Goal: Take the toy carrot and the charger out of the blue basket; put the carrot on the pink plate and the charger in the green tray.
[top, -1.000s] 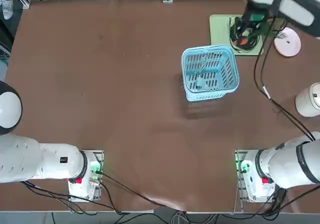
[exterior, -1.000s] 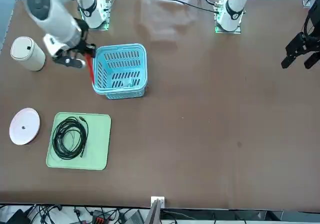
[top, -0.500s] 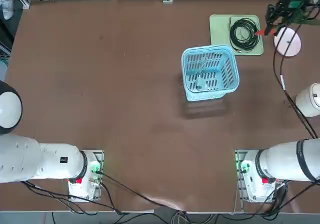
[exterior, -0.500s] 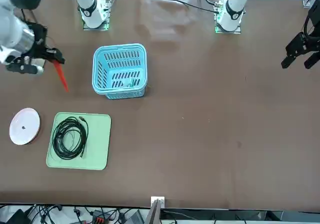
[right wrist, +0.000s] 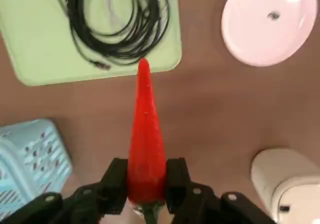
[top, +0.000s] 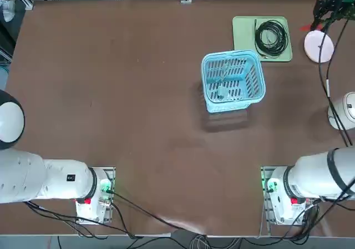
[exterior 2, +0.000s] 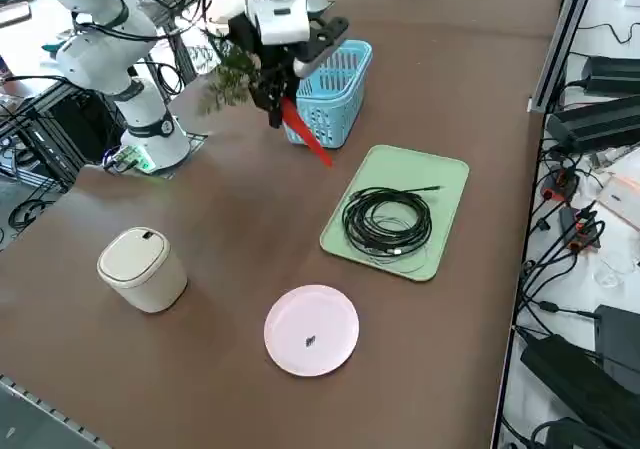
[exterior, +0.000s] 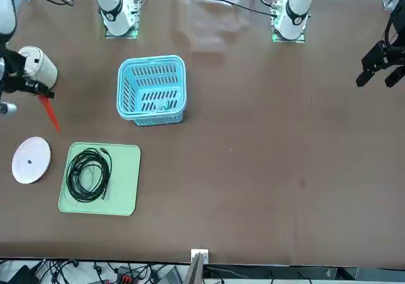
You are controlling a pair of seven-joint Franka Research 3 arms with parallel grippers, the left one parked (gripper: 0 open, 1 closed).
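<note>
Wrist view: right gripper (right wrist: 146, 184) clamps carrot (right wrist: 145, 134) by its thick end; released off-centre, it could roll off plate (right wrist: 270, 24).

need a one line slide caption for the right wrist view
Right gripper, jaws shut on the toy carrot, carries it above the table between the green tray and pink plate.

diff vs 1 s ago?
The right tool, shut on the toy carrot throughout, swung away from the blue basket, past the green tray, to hang in the air near the pink plate. Nothing was let go. Basket, tray with black cable, plate and white canister stayed put.
</note>
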